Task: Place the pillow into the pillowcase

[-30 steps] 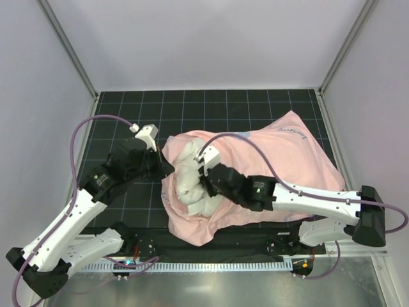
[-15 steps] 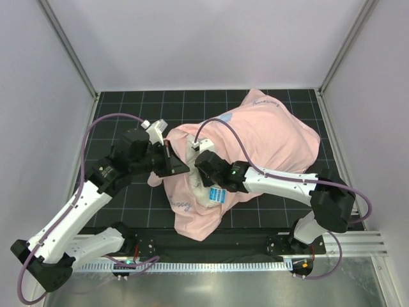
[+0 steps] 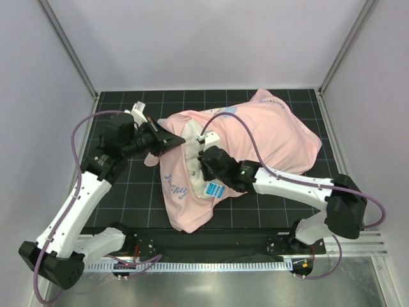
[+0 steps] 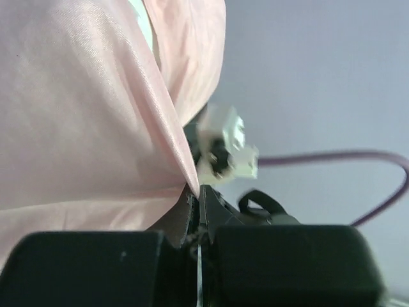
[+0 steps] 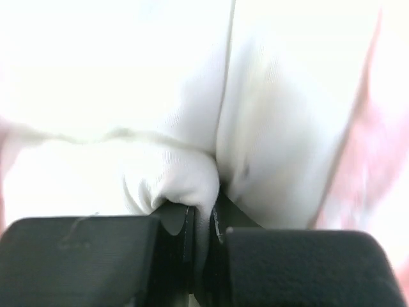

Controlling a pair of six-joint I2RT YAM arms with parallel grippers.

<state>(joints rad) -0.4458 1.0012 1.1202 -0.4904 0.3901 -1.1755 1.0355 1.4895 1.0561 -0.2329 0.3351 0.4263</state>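
The pillowcase (image 3: 268,131) lies pale pink side out across the black mat, bulging over the pillow. A strip of the white pillow (image 3: 195,167) shows at the case's open left end. My left gripper (image 3: 181,140) is shut on the upper edge of that opening; in the left wrist view (image 4: 197,192) the pink pillowcase (image 4: 83,128) runs into its closed jaws. My right gripper (image 3: 204,171) reaches into the opening and is shut on a fold of the pillow. In the right wrist view (image 5: 204,208) white pillow fabric (image 5: 172,179) is pinched between the jaws.
The black gridded mat (image 3: 121,192) covers the table between grey walls. A metal rail (image 3: 211,265) runs along the near edge by the arm bases. A purple cable (image 3: 96,121) loops over the left arm.
The left gripper has moved up and back with the pillowcase edge. The case has been drawn further over the pillow, so less white shows. The right arm has moved slightly lower in the opening.
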